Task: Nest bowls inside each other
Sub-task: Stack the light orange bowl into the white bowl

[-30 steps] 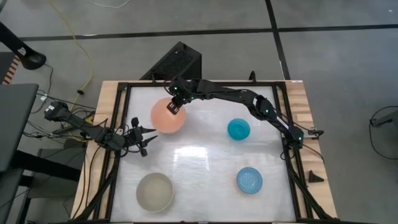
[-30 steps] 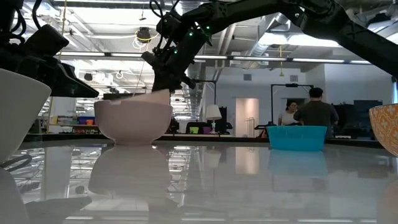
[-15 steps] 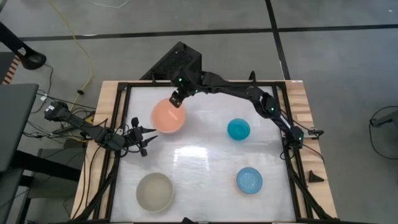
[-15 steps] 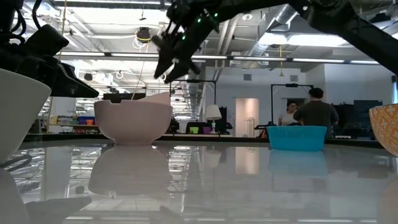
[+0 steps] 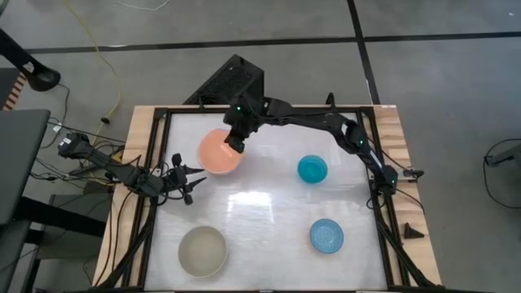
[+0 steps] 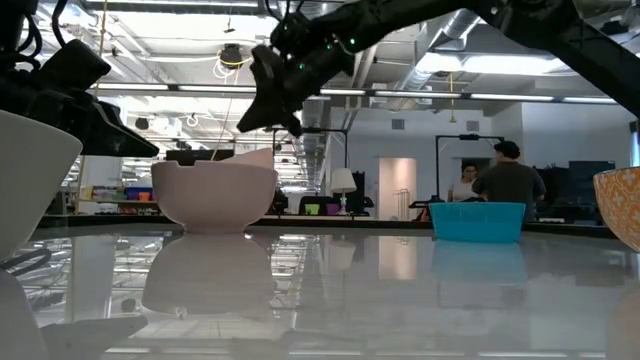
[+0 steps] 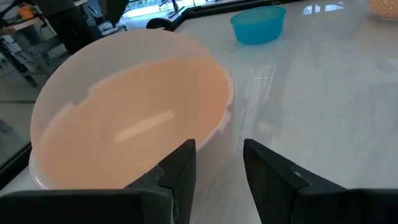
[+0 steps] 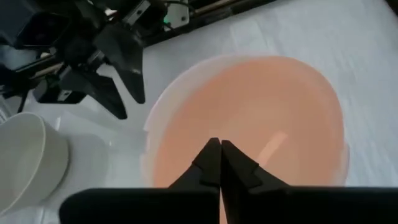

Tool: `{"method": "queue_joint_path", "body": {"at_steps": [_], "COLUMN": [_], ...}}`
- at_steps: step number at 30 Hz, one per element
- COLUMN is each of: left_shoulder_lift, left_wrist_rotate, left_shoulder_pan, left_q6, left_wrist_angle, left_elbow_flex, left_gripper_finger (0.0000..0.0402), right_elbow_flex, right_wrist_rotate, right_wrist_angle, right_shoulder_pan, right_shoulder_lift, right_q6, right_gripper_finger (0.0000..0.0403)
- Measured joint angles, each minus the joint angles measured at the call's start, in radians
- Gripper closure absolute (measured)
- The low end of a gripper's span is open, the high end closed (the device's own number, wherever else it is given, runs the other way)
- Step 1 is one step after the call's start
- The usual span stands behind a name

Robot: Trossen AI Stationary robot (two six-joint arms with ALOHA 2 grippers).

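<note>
The salmon-pink bowl sits inside a cream-white bowl, whose pale rim shows around it, at the table's far left. My right gripper hangs shut just above this pair, over their far right side, touching nothing. My left gripper waits open at the table's left edge, beside the pair. The teal bowl, the light blue dotted bowl and the grey-beige bowl each stand alone on their bases.
The white tabletop lies bare between the bowls. A black frame runs around the table. A black box stands beyond the far edge. People stand far off in the room behind.
My right gripper has let go of the pink bowl's far rim, risen clear above it and tipped toward level. Its fingers spread wide, then shut. The nested bowls have stayed where they were.
</note>
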Motion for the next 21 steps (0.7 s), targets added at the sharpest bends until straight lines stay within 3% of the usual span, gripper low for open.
{"method": "queue_joint_path", "body": {"at_steps": [12,21], "left_shoulder_lift": [0.0,0.0], "left_wrist_rotate": [0.0,0.0], "left_shoulder_pan": [0.0,0.0], "left_q6": [0.0,0.0], "left_wrist_angle": [0.0,0.0], "left_elbow_flex": [0.0,0.0], "left_gripper_finger": [0.0276,0.0276], "right_elbow_flex": [-0.168,-0.167], "right_wrist_rotate": [0.012,0.184], "right_wrist_angle": [0.209,0.175], "right_shoulder_pan": [-0.018,-0.021], "right_shoulder_lift": [-0.002,-0.003], "right_q6": [0.041,0.036], "right_gripper_finger": [0.0381,0.0382]}}
